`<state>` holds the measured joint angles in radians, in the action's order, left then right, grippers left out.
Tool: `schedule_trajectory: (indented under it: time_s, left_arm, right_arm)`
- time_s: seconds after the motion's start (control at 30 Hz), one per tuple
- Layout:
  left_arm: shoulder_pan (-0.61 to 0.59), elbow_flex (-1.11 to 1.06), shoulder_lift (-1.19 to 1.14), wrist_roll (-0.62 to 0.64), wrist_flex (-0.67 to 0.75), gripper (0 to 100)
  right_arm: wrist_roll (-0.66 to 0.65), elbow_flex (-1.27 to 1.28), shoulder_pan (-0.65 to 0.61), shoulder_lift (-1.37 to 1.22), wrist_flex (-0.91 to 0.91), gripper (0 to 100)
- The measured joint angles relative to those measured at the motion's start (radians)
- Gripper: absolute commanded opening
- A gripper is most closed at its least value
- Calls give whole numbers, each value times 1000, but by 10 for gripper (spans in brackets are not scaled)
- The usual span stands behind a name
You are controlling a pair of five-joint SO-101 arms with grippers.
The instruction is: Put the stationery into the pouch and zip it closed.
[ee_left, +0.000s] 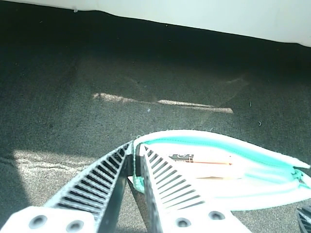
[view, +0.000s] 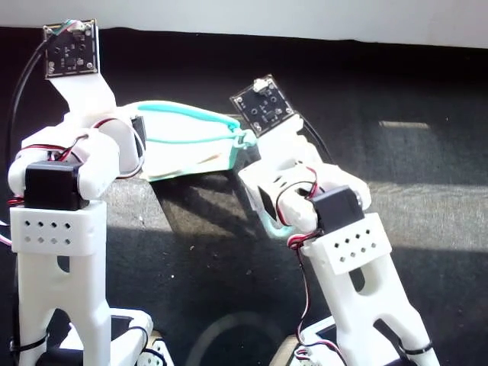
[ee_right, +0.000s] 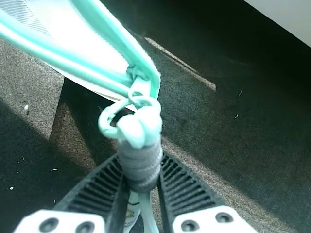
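Observation:
A white pouch [view: 187, 152] with a teal zipper hangs above the dark table between the two arms, its mouth open. My left gripper [ee_left: 134, 156] is shut on the pouch's [ee_left: 218, 194] end edge. Inside the open mouth lies a pen [ee_left: 199, 159]. At the other end, my right gripper [ee_right: 141, 165] is shut on the zipper pull [ee_right: 140, 127], a teal cord with a grey wrapped part, which sits at the end of the pouch's zipper [ee_right: 112, 39]. In the high view the zipper pull [view: 245, 138] meets the right arm just below its camera board.
A dark felt tabletop [view: 412, 168] spreads under both arms, with bright sun patches [ee_left: 160, 103] across it. A white wall [view: 305, 15] runs along the back edge. The arms' white bases [view: 61, 252] stand at the near side.

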<state>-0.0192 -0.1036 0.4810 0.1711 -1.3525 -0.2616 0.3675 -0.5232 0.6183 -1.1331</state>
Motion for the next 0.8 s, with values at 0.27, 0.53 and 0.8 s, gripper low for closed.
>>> schedule_trajectory:
  time_s: [0.27, 0.53, 0.8]
  left_arm:
    - [0, 0, 0, 0, 0, 9]
    - [0, 0, 0, 0, 0, 9]
    - [0, 0, 0, 0, 0, 9]
  right_arm:
    - [-11, 9, -8, 3, 6, 9]
    - [-11, 196, -86, 5, 146, 7]
    - [-9, 305, -120, 5, 338, 12]
